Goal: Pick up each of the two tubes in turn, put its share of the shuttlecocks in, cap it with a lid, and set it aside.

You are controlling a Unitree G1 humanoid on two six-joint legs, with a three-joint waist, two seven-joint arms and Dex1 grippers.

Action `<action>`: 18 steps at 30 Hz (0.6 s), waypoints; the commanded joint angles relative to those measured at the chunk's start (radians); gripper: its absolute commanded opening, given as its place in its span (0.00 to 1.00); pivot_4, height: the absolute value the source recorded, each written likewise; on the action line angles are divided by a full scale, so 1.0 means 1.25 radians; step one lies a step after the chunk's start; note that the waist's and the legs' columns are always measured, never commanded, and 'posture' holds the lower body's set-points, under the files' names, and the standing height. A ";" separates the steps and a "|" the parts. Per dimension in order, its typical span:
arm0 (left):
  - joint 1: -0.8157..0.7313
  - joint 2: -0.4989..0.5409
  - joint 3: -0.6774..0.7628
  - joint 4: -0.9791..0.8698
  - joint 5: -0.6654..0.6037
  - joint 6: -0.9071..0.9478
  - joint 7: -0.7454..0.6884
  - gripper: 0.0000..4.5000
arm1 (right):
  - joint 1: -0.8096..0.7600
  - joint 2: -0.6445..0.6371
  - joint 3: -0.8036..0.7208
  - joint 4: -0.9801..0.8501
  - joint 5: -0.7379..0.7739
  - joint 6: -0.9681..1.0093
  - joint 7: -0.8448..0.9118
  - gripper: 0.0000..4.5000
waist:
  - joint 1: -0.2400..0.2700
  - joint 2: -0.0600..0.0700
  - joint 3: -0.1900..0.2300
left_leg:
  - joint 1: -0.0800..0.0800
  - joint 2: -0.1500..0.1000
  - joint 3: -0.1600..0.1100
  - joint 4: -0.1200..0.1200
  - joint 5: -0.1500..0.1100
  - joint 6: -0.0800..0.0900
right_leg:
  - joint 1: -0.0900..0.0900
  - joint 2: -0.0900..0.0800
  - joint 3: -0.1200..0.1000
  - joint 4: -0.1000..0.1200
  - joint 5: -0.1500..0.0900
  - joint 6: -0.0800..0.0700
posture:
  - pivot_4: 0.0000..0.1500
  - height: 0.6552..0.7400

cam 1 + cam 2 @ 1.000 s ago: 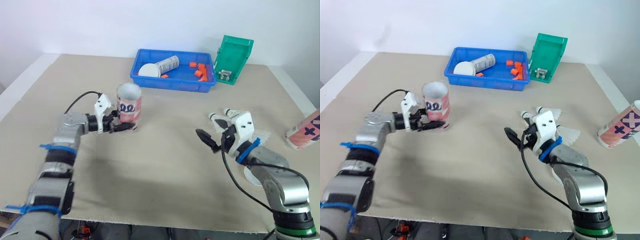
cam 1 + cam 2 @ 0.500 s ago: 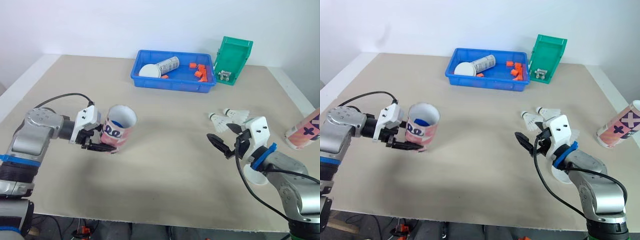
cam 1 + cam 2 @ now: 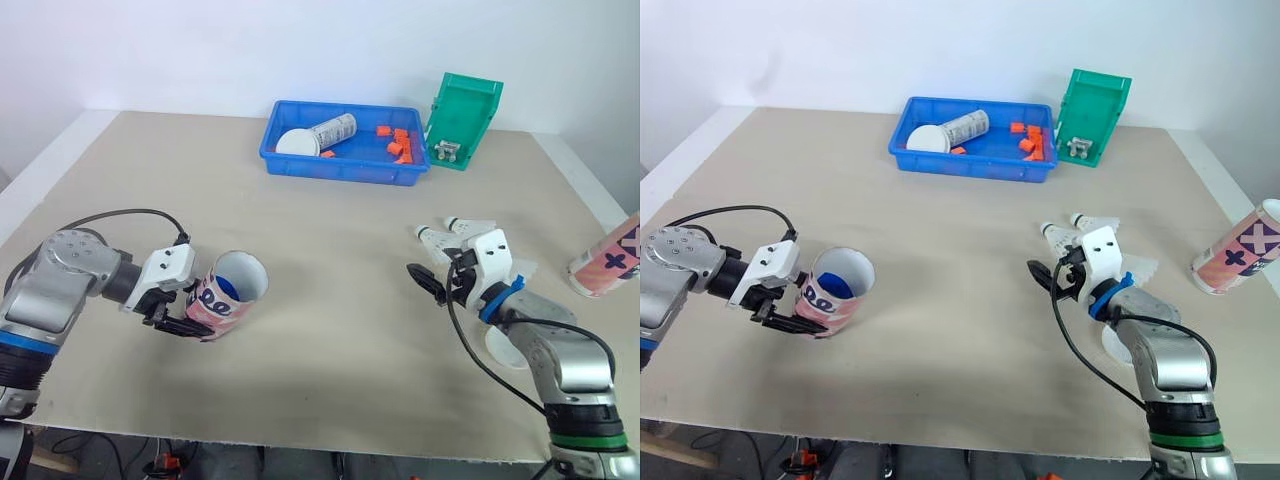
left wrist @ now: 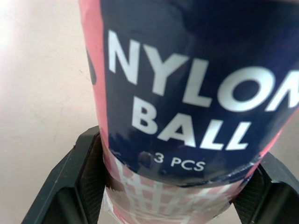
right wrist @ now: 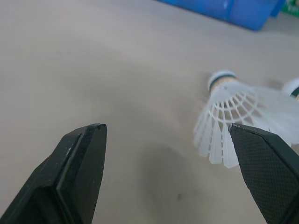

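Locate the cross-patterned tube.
Head views: the cross-patterned tube rests at the table's right edge, right of the shuttlecocks and right end effector.

The tube [image 4: 187, 93] clamped in the left gripper [image 4: 181, 147] wears a glossy printed wrap, smooth with a soft sheen. Both grippers' fingers [image 4: 84, 186] are matt black plastic, and their inner faces are finely grained. Just ahead of the spread right gripper [image 5: 164, 126] lies a shuttlecock [image 5: 233, 116] with a white skirt of ribbed plastic lattice, on the table [image 5: 117, 46] — matt, beige, faintly mottled.
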 commanded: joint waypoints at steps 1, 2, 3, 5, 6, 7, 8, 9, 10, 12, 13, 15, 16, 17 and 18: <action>0.017 0.016 -0.021 -0.011 0.011 0.001 -0.006 0.73 | -0.052 0.011 0.007 0.063 -0.025 -0.044 -0.002 1.00 | 0.000 0.000 0.000 | 0.000 0.000 0.000 0.000 0.000 0.000 | 0.000 0.000 0.000 0.000 0.000 0.000 | 1.00 0.57; 0.018 0.017 -0.021 -0.012 0.011 0.002 -0.007 0.73 | -0.064 0.016 0.010 0.087 -0.032 -0.053 -0.001 1.00 | -0.001 0.000 0.000 | 0.000 0.000 0.000 0.000 0.000 0.000 | 0.000 0.000 0.000 0.000 0.000 0.000 | 1.00 0.57; 0.019 0.018 -0.021 -0.014 0.011 0.003 -0.007 0.73 | -0.078 0.021 0.015 0.113 -0.042 -0.066 -0.002 1.00 | 0.000 0.000 0.000 | 0.000 0.000 0.000 0.000 0.000 0.000 | 0.000 0.000 0.000 0.000 0.000 0.000 | 1.00 0.57; 0.020 0.019 -0.021 -0.018 0.009 0.005 -0.007 0.73 | -0.104 0.030 0.021 0.157 -0.054 -0.084 -0.003 1.00 | -0.001 0.000 0.000 | 0.000 0.000 0.000 0.000 0.000 0.000 | 0.000 0.001 0.000 0.000 0.000 0.000 | 1.00 0.57; 0.021 0.020 -0.021 -0.020 0.009 0.006 -0.007 0.73 | -0.113 0.033 0.023 0.174 -0.059 -0.091 -0.003 1.00 | -0.001 0.000 0.000 | 0.000 0.000 0.000 0.000 0.000 0.000 | 0.000 0.001 0.000 0.000 0.000 0.000 | 1.00 0.57; 0.021 0.021 -0.020 -0.023 0.007 0.008 -0.007 0.73 | -0.130 0.039 0.026 0.201 -0.068 -0.099 -0.008 1.00 | -0.001 0.000 0.000 | 0.000 0.000 0.000 0.000 0.000 0.000 | 0.000 0.001 0.000 0.000 0.000 0.000 | 1.00 0.57; 0.021 0.021 -0.020 -0.025 0.006 0.010 -0.007 0.73 | -0.145 0.045 0.029 0.225 -0.074 -0.107 -0.009 1.00 | -0.001 0.000 0.000 | 0.000 0.000 0.000 0.000 0.000 0.000 | 0.000 0.001 0.001 0.000 0.000 0.000 | 1.00 0.57; 0.022 0.022 -0.019 -0.027 0.005 0.011 -0.007 0.71 | -0.153 0.049 0.030 0.240 -0.079 -0.113 -0.009 0.88 | -0.001 0.001 0.000 | 0.000 0.000 0.000 0.000 0.000 0.000 | 0.000 0.001 0.001 0.000 0.001 0.001 | 1.00 0.57; 0.023 0.023 -0.018 -0.028 0.006 0.010 -0.006 0.71 | -0.162 0.055 0.031 0.252 -0.083 -0.118 -0.010 0.81 | -0.001 0.001 0.000 | 0.000 0.000 0.001 0.000 0.000 0.000 | 0.000 0.001 0.001 0.000 0.001 0.002 | 1.00 0.57; 0.023 0.024 -0.016 -0.031 0.003 0.011 -0.007 0.71 | -0.169 0.062 0.032 0.256 -0.084 -0.130 0.001 0.59 | -0.001 0.001 0.000 | 0.000 0.000 0.000 0.000 0.000 0.000 | 0.000 0.001 0.001 0.000 0.002 0.003 | 1.00 0.57; 0.022 0.023 -0.015 -0.034 0.000 0.015 -0.007 0.71 | -0.170 0.064 0.031 0.254 -0.084 -0.133 0.004 0.49 | -0.001 0.001 0.000 | 0.000 0.000 0.000 -0.001 0.000 0.000 | 0.000 0.001 0.001 0.000 0.001 0.003 | 1.00 0.57; 0.022 0.022 -0.014 -0.039 -0.005 0.021 -0.008 0.71 | -0.166 0.063 0.031 0.238 -0.083 -0.138 0.015 0.27 | -0.001 0.001 0.000 | 0.000 0.000 0.000 -0.001 0.000 0.000 | 0.000 0.001 0.001 0.000 0.001 0.003 | 1.00 0.57; 0.022 0.022 -0.014 -0.040 -0.006 0.022 -0.008 0.71 | -0.164 0.061 0.033 0.228 -0.084 -0.141 0.020 0.13 | -0.001 0.001 0.000 | 0.000 0.000 0.000 -0.001 0.000 0.000 | 0.000 0.001 0.001 0.000 0.001 0.003 | 1.00 0.57; 0.021 0.022 -0.015 -0.041 -0.006 0.023 -0.009 0.71 | -0.163 0.059 0.034 0.212 -0.084 -0.141 0.024 0.01 | -0.001 0.001 0.000 | 0.000 0.000 0.000 -0.001 0.000 0.000 | 0.000 0.001 0.001 0.000 0.001 0.003 | 1.00 0.57; 0.021 0.021 -0.015 -0.041 -0.007 0.023 -0.010 0.71 | -0.164 0.058 0.035 0.190 -0.079 -0.141 0.032 0.01 | -0.001 0.001 0.000 | 0.000 0.000 0.000 -0.001 0.000 0.000 | 0.000 0.001 0.001 0.000 0.001 0.003 | 1.00 0.57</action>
